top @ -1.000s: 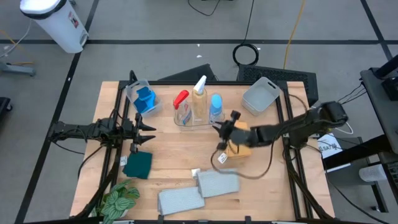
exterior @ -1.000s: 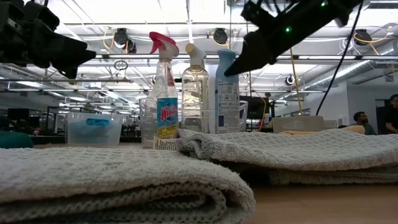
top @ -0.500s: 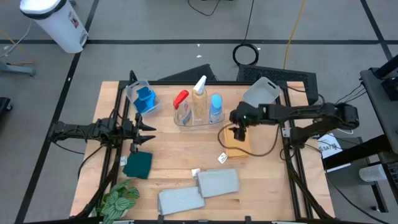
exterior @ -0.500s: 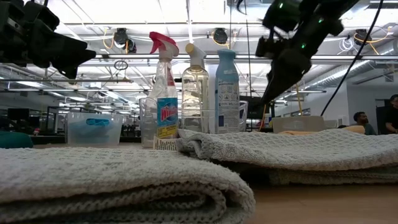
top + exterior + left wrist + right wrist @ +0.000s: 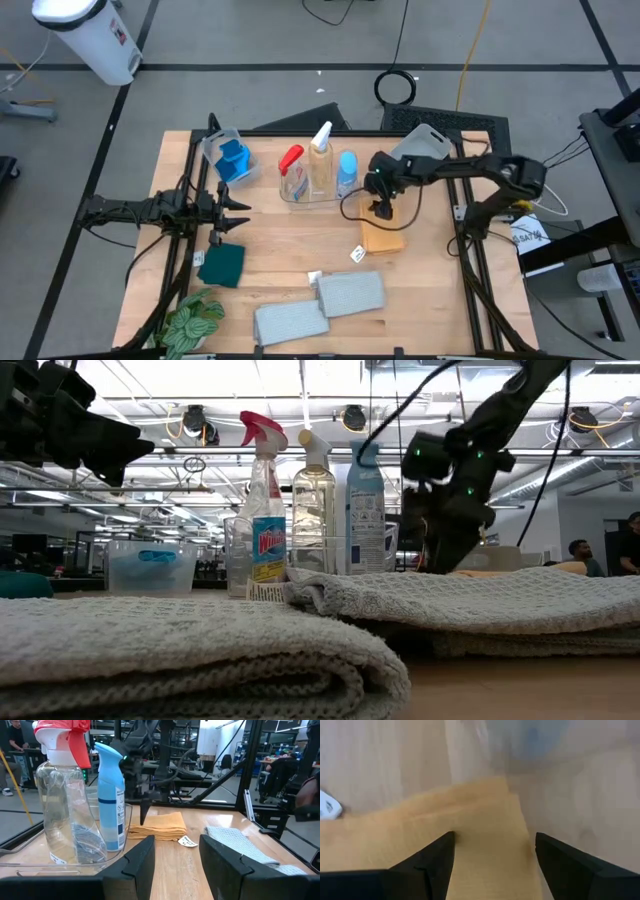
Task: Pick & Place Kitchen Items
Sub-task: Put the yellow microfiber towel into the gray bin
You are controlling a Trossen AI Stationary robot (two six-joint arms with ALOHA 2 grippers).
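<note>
Orange cloth (image 5: 383, 234) lies beneath the open right gripper (image 5: 381, 209).

Only readable text from here: "Windex" on the blue label of the red-trigger spray bottle (image 5: 265, 510), low view. The blue-capped bottle (image 5: 366, 510) has a printed label too, but the print is too small for me to read in any view. White tag (image 5: 188, 841) beside the orange cloth (image 5: 159, 825) on the bench has dark marks, not legible. Red mark on the white bin (image 5: 88, 36) on the floor, can't make it out.
</note>
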